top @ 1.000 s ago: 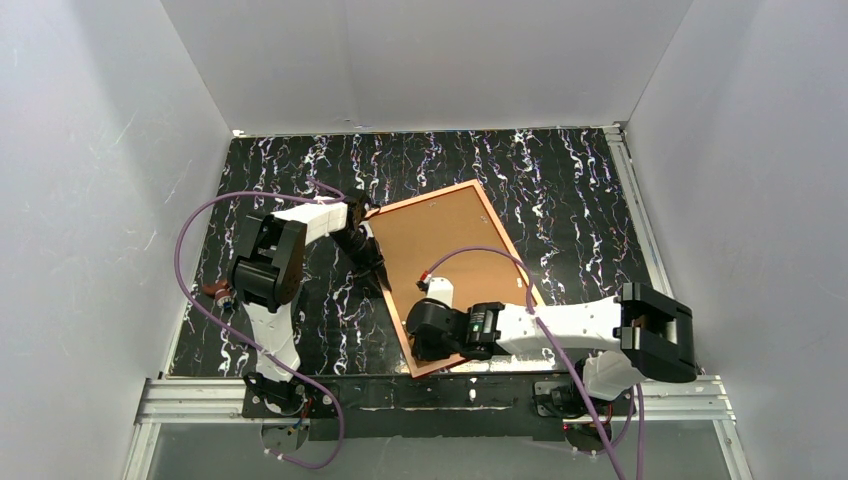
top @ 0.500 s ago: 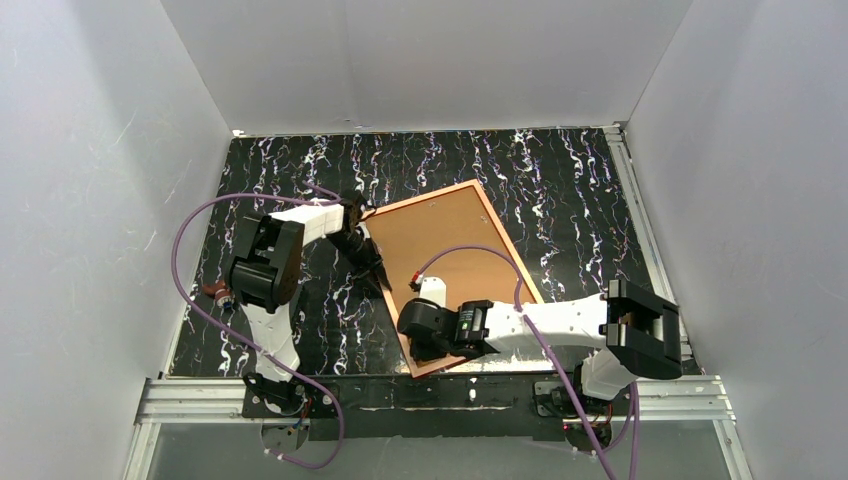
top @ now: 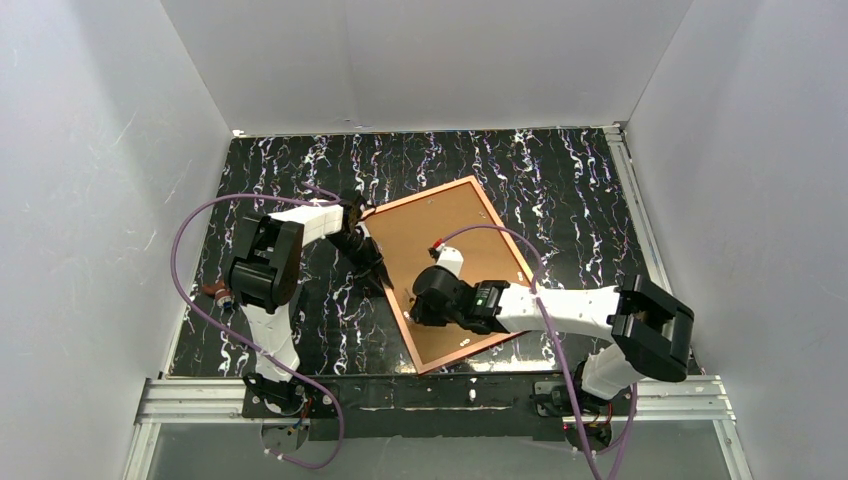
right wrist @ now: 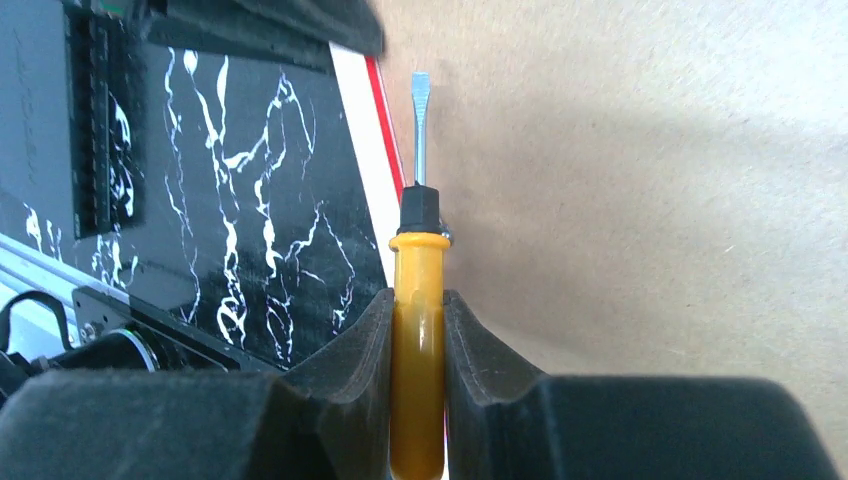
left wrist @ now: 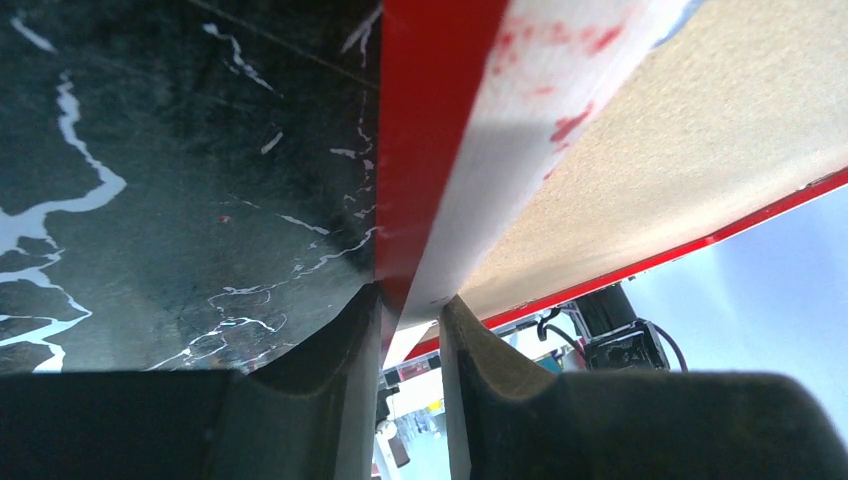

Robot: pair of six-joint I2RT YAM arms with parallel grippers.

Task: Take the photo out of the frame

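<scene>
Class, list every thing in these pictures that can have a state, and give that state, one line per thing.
frame: back side up, left edge pinched.
photo: in the frame, brown board back up.
screwdriver: held by its yellow handle, blade at the frame's inner edge.
left gripper: shut on the frame.
right gripper: shut on the screwdriver.
</scene>
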